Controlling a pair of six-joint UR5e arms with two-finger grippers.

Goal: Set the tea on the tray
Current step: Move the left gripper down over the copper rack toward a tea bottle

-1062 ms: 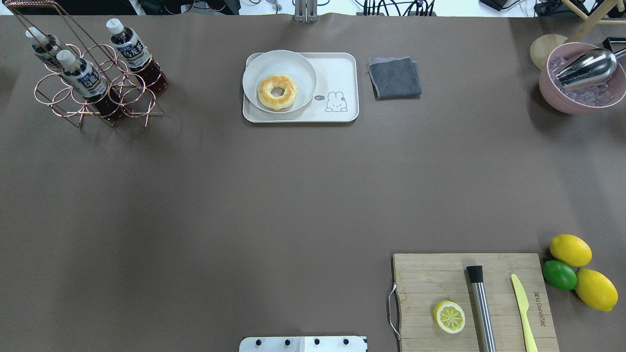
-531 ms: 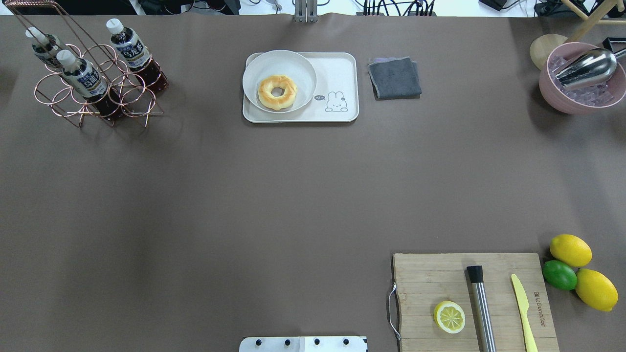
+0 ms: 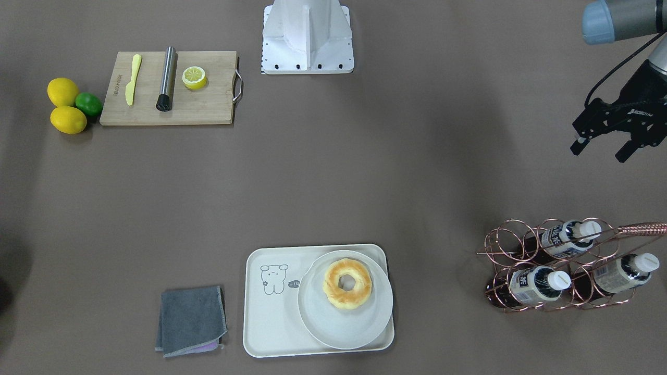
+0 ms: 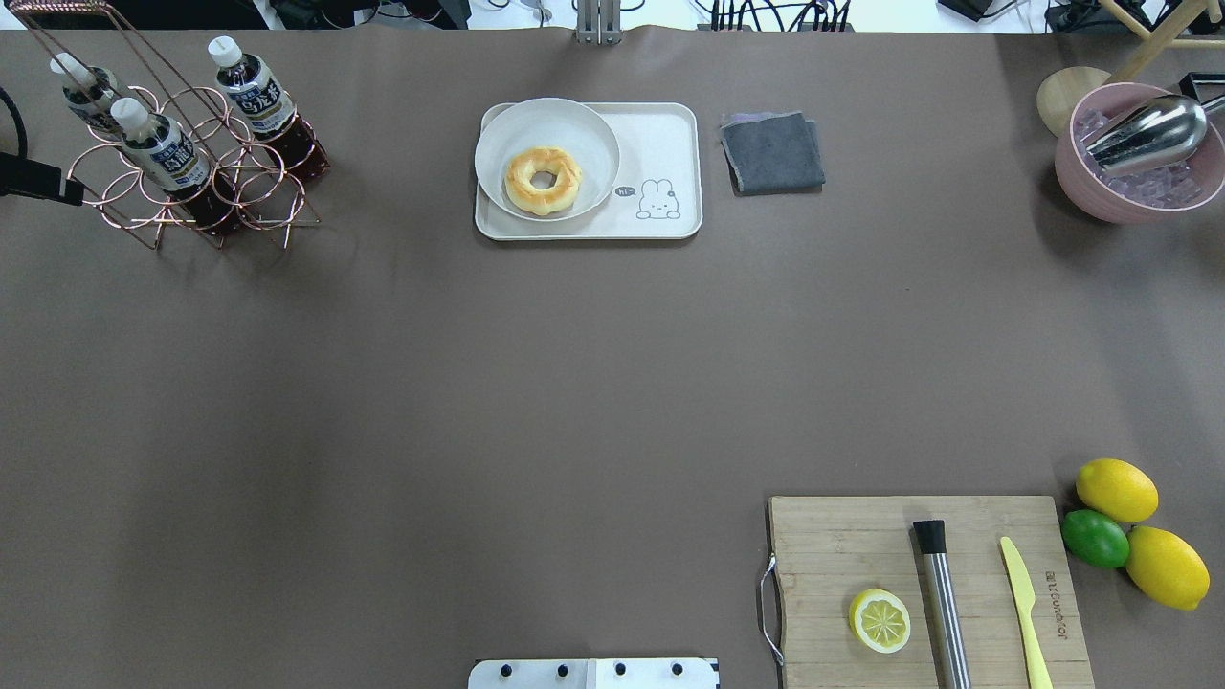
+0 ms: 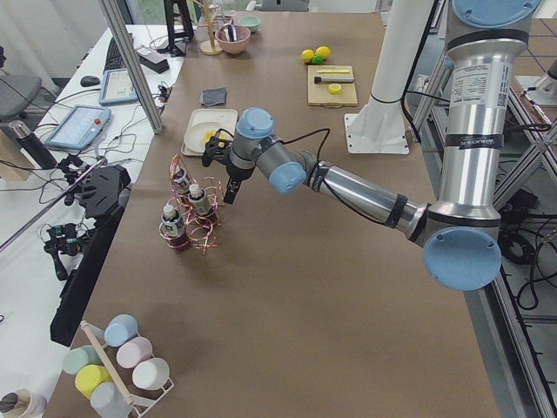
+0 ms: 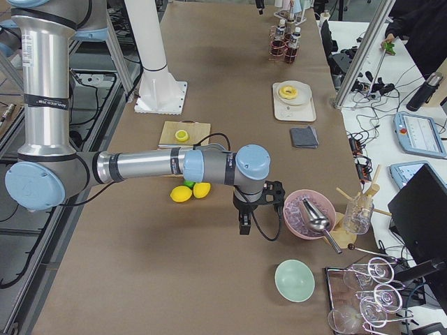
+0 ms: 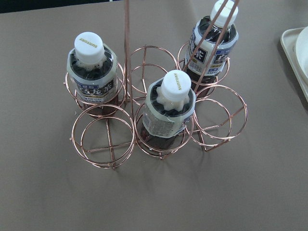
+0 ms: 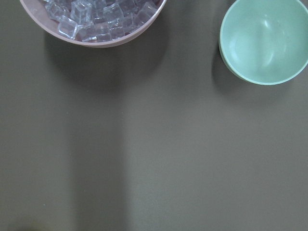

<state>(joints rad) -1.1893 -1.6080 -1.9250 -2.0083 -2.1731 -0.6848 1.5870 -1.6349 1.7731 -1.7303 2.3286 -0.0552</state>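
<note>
Three tea bottles point(image 4: 163, 148) with white caps and dark liquid stand in a copper wire rack point(image 4: 239, 206) at the table's far left; the left wrist view looks down on them point(image 7: 171, 108). My left gripper point(image 3: 599, 152) hovers open and empty on the robot's side of the rack point(image 3: 521, 250), apart from it. One black finger point(image 4: 43, 182) pokes in at the overhead view's left edge. The cream tray point(image 4: 660, 144) lies at the far centre with bare room on its drawing side. My right gripper point(image 6: 244, 227) shows only in the exterior right view, open and empty.
A white plate point(image 4: 584, 124) with a donut point(image 4: 543, 180) fills the tray's left half. A grey cloth point(image 4: 771, 151) lies right of the tray. A pink ice bowl point(image 4: 1077, 177), cutting board point(image 4: 842, 536), lemons point(image 4: 1116, 489) and a lime sit on the right.
A black part of the left gripper has come into the overhead view at the left edge beside the rack. Bottles, tray and other objects have not moved.
</note>
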